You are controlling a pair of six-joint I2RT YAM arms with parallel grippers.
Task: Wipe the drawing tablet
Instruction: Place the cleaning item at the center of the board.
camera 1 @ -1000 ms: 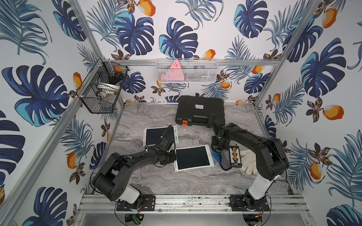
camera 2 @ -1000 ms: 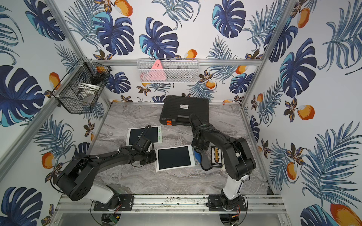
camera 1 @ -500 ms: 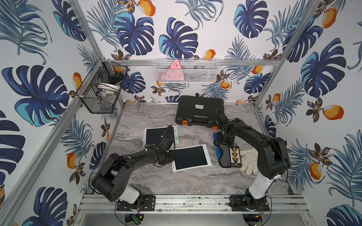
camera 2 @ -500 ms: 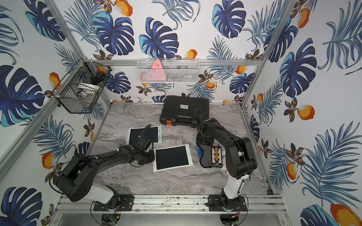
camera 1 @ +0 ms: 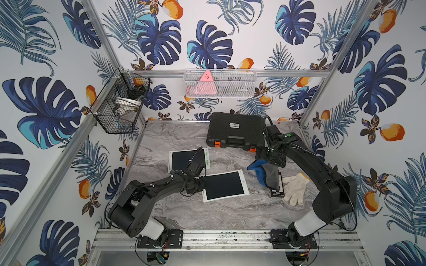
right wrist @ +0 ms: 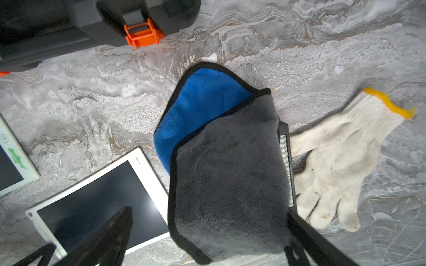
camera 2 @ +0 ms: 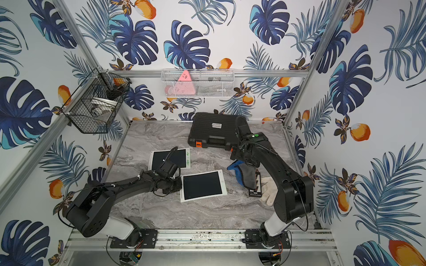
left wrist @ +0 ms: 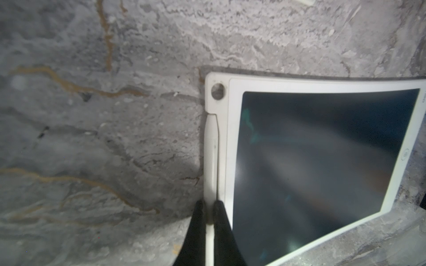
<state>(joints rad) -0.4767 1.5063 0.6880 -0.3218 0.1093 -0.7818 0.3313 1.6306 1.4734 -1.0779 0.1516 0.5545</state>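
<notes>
Two tablets on a marbled desk (camera 1: pixel 230 214): the white drawing tablet (camera 1: pixel 224 186) lies flat mid-desk, a second tablet (camera 1: pixel 187 159) behind it.
The left end effector (left wrist: pixel 208 207) pinches the drawing tablet's side edge. The right end effector (right wrist: pixel 209 210), spread wide, hangs over a blue-grey cloth (right wrist: pixel 226 172) just beside the opposite edge. A glove (camera 1: pixel 295 187) and a black case (camera 1: pixel 235 131) crowd the right and far sides, while bare desk lies open in front. Leaf-print walls (camera 1: pixel 380 80) enclose it.

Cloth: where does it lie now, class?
In a top view the cloth lies right of centre, between the near tablet and the white glove.
</notes>
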